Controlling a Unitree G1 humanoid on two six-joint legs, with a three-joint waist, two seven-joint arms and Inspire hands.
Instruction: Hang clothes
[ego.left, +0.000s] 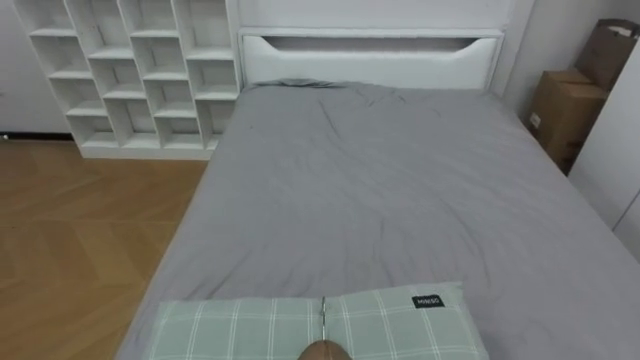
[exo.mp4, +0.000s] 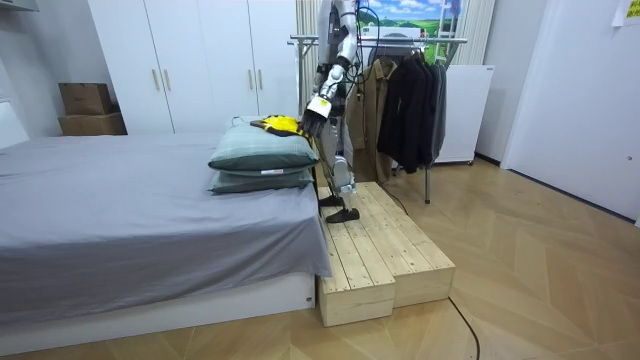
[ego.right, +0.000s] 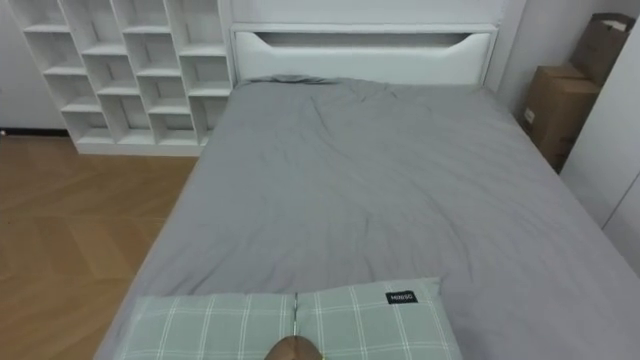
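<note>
A yellow garment with dark parts (exo.mp4: 279, 125) lies on top of two stacked green checked pillows (exo.mp4: 262, 155) at the near end of the bed. I stand on a wooden platform (exo.mp4: 385, 250) at that end, facing along the bed. My left hand (exo.mp4: 313, 113) hangs right beside the garment and seems to touch it; its grip is unclear. Behind me stands a clothes rack (exo.mp4: 400, 41) with dark jackets (exo.mp4: 412, 100) and a beige coat (exo.mp4: 376, 90) hanging on it. In the left eye view the top pillow (ego.left: 390, 320) lies just below me, with a small brown rounded thing (ego.left: 325, 351) at the bottom edge.
The bed's grey sheet (ego.left: 380, 180) stretches to a white headboard (ego.left: 370, 58). A white cube shelf (ego.left: 130, 70) stands on my left by the wooden floor (ego.left: 70, 240). Cardboard boxes (ego.left: 565, 105) and white wardrobes (exo.mp4: 200, 60) are on my right.
</note>
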